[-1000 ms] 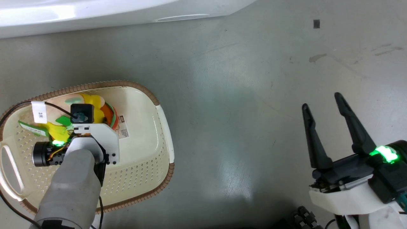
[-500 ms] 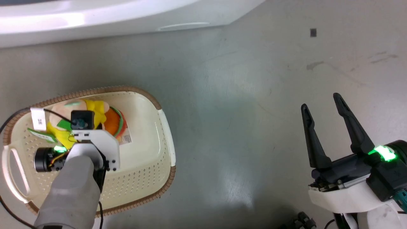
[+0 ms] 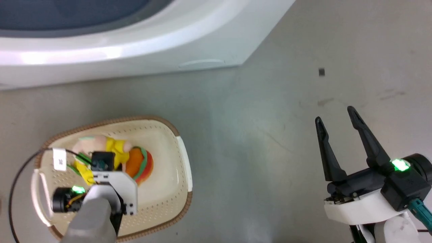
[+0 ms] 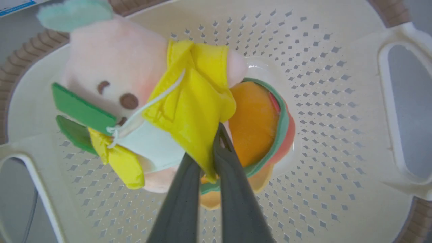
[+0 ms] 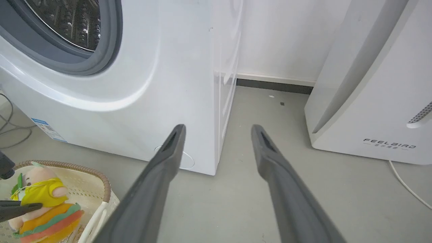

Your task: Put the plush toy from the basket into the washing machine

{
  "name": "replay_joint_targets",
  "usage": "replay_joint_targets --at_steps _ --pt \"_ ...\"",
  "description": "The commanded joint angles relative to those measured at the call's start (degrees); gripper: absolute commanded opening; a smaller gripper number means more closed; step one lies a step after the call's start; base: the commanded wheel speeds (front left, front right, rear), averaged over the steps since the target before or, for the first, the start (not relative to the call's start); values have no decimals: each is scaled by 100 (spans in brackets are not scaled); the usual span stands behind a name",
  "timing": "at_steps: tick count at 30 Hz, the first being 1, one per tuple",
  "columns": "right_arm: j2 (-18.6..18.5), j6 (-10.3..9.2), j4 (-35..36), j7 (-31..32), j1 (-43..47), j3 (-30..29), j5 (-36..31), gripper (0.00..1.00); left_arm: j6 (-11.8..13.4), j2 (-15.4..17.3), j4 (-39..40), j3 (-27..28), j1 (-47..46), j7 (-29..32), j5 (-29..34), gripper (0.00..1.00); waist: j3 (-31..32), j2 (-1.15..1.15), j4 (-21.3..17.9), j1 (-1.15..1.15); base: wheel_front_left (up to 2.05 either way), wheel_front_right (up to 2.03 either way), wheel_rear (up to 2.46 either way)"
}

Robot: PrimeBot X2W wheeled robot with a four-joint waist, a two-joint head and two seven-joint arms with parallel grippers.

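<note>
The plush toy (image 4: 152, 94), with a pale pink head, yellow top and striped orange round part, hangs just above the floor of the cream basket (image 4: 320, 101). My left gripper (image 4: 217, 135) is shut on the toy's yellow top. In the head view the toy (image 3: 116, 157) sits over the basket (image 3: 184, 168) at lower left, with my left wrist above it. My right gripper (image 3: 334, 116) stands open over bare floor at lower right, nothing between its fingers. The washing machine (image 3: 135, 57) lies along the top; its grey-gasketed port and steel drum (image 5: 67, 20) show in the right wrist view.
A white slanted appliance marked FEELBIRD (image 5: 371, 101) stands right of the washer, a white cable (image 5: 405, 185) trailing from it. A black cable (image 3: 15, 182) loops by the basket's left side. Grey floor (image 3: 253, 135) spreads between the basket and my right gripper.
The head camera has tilted up, bringing more of the washing machine into view. The plush toy has come up off the basket floor in my left gripper. The right gripper stays open.
</note>
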State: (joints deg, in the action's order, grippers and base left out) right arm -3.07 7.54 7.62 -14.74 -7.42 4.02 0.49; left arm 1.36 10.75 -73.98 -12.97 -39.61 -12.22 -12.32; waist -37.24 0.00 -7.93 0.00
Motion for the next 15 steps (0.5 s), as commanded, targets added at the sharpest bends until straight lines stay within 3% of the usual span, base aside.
replay_joint_targets --at_steps 1,9,15 --pt "19 -5 -30 -26 27 -3 -5 100 -21 -34 3 -21 88 -58 -20 0 296 0 90 0 0 0 0" --pt "19 -5 -208 -26 227 -111 -2 100 -113 -196 246 -43 634 -265 -101 0 1085 0 322 0 0 0 0" --pt "19 -5 -292 -26 375 -173 -4 100 -147 -183 1387 10 1342 -275 -71 0 1556 0 456 0 0 0 0"
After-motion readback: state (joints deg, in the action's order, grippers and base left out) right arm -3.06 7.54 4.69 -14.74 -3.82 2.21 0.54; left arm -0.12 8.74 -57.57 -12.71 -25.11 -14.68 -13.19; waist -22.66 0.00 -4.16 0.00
